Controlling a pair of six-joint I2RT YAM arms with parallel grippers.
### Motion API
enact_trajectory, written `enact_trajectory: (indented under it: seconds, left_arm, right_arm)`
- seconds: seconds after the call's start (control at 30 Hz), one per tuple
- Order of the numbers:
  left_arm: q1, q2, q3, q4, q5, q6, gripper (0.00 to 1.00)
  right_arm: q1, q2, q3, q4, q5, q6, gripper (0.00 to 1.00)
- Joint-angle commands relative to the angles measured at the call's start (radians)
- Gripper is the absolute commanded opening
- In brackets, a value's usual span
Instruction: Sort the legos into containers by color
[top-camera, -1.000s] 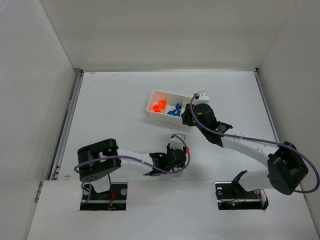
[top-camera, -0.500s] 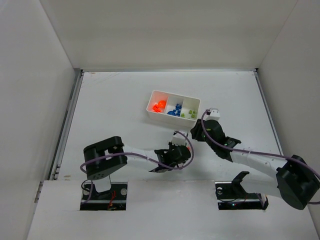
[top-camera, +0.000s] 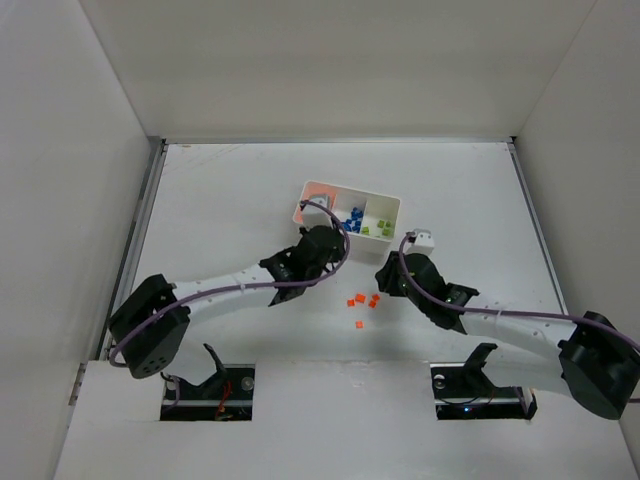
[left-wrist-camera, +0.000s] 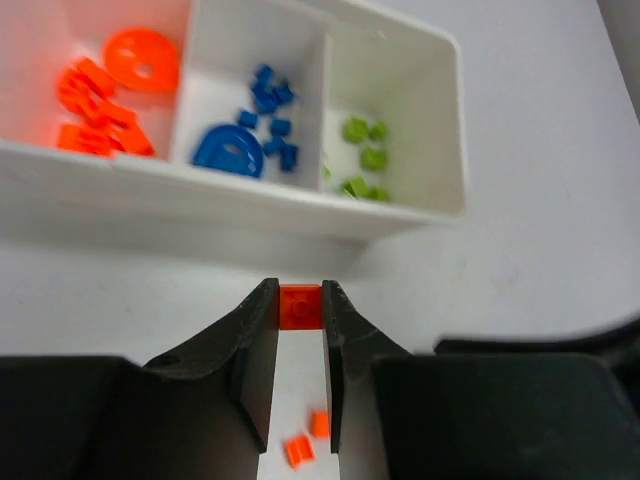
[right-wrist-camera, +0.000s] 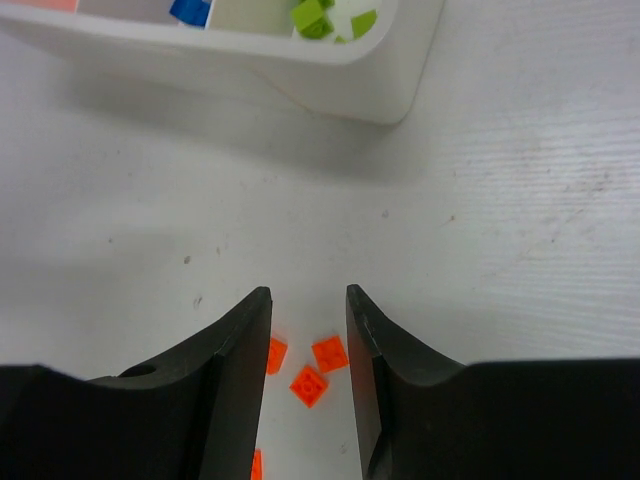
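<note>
Here the left tool (left-wrist-camera: 300, 300) is closed narrow on one small orange-red brick (left-wrist-camera: 300, 307), pinched at the very tips of its two fingers and lifted off the tabletop (right-wrist-camera: 520, 200). It hangs just in front of the near wall of the white tray (left-wrist-camera: 230, 200), about level with the divider between the left and middle compartments. Inside the tray, the left compartment holds the orange-red pieces (left-wrist-camera: 100, 95), among them a round ring-like one. The middle holds the blue pieces (left-wrist-camera: 245, 140), one of them larger and rounded, and the right holds a few yellow-green cubes (left-wrist-camera: 362, 160).

The right tool (right-wrist-camera: 307, 295) stands with its jaws apart and nothing between them, low over the tabletop, just beside the tray's right end. Below and between its fingers lie loose orange-red bricks (right-wrist-camera: 330, 353), flat on the tabletop and close together. From above, these loose bricks sit between the two arms, near the tray but clear of it.
</note>
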Motion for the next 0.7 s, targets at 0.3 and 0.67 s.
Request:
enact_trajectory:
  seconds: [0.3,0.67]
  left_arm:
    - [0.295,0.251,0.283,0.062,0.059,0.125,0.16]
    - [0.346,0.339,0.349,0.013,0.047,0.134,0.37]
  right_arm:
    - [0.224,-0.008,-0.001,-0.122,0.118,0.09,0.42]
    - [0.29,0.13,0.083,-0.099,0.127,-0.008,0.46]
